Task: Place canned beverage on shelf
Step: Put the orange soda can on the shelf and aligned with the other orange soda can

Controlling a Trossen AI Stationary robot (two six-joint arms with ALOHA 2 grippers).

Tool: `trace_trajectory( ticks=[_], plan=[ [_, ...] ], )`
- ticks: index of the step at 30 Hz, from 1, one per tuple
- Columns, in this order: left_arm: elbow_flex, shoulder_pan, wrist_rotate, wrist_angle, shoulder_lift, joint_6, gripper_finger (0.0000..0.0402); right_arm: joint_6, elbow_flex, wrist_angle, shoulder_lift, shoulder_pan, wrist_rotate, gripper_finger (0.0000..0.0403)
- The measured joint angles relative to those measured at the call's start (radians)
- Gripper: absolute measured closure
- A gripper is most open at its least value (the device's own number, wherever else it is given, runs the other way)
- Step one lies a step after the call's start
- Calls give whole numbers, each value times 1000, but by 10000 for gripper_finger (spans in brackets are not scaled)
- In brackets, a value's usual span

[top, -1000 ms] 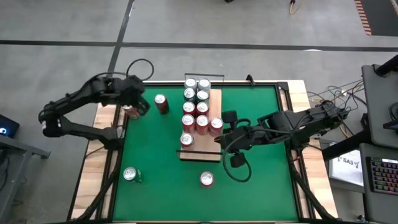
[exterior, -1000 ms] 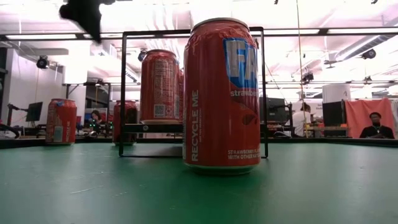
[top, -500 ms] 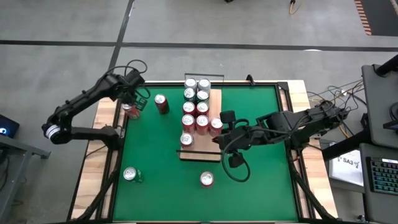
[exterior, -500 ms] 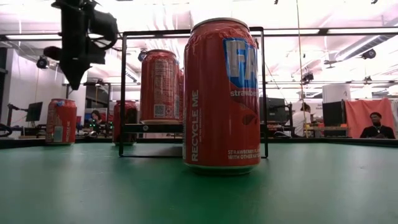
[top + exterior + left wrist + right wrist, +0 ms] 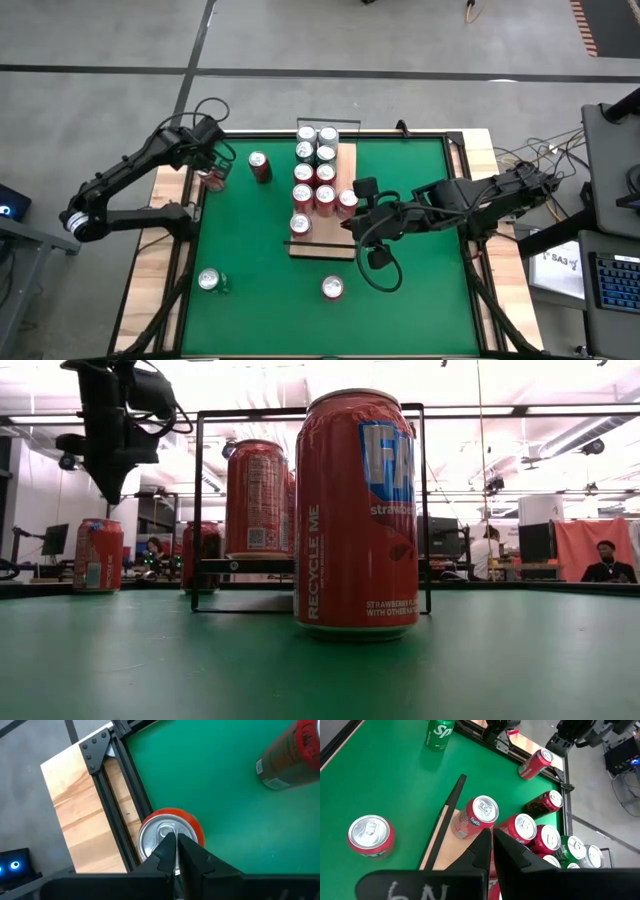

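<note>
A red can [image 5: 156, 834] stands upright at the green mat's far left edge [image 5: 209, 181]. My left gripper [image 5: 176, 840] hangs shut just above its top and, in the low view, my left gripper [image 5: 110, 498] shows a gap over the can [image 5: 98, 555]. The shelf [image 5: 338, 245], a pale board with black rails, carries several red and green cans [image 5: 314, 172]. My right gripper [image 5: 490, 834] hovers shut above the shelf's near right part [image 5: 350, 220], touching nothing. A second red can [image 5: 259, 166] stands between the left gripper and the shelf.
A green can [image 5: 210, 281] stands near the left front of the mat and a red can [image 5: 332, 289] near the front middle; that red can [image 5: 355, 510] fills the low view. The pale wooden table border [image 5: 75, 815] and a black frame rail [image 5: 112, 795] run beside the left can.
My left gripper has come down and swung a little toward the table's left edge, ending over the red can at the mat's far left edge. It stayed shut. The cans stand as before.
</note>
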State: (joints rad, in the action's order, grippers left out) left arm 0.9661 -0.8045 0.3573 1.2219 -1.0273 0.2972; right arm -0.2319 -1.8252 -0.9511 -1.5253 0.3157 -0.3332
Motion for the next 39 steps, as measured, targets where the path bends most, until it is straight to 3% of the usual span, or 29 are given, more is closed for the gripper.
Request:
trace_trajectory(
  ticks=[3, 7, 12, 17, 21, 25, 39],
  plan=[
    [0, -1, 0, 0, -5, 2, 391, -6, 0, 4, 0, 0, 0, 394],
    [0, -1, -1, 0, -23, 12, 344, -14, 0, 5, 0, 0, 0, 394],
    [0, -1, -11, 37, -62, 23, 243, -18, 0, 5, 0, 0, 0, 394],
    [0, -1, 52, 53, -84, 55, 130, -20, 0, 5, 0, 0, 0, 394],
    [0, -2, 39, 46, -85, 35, 69, -22, 0, 5, 0, 0, 0, 394],
    [-6, -2, 10, 44, -86, 27, 50, -22, 0, 5, 0, 0, 0, 394],
    [-157, -3, 28, -117, -86, 58, 61, -18, 0, 5, -1, 0, 0, 394]
  ],
)
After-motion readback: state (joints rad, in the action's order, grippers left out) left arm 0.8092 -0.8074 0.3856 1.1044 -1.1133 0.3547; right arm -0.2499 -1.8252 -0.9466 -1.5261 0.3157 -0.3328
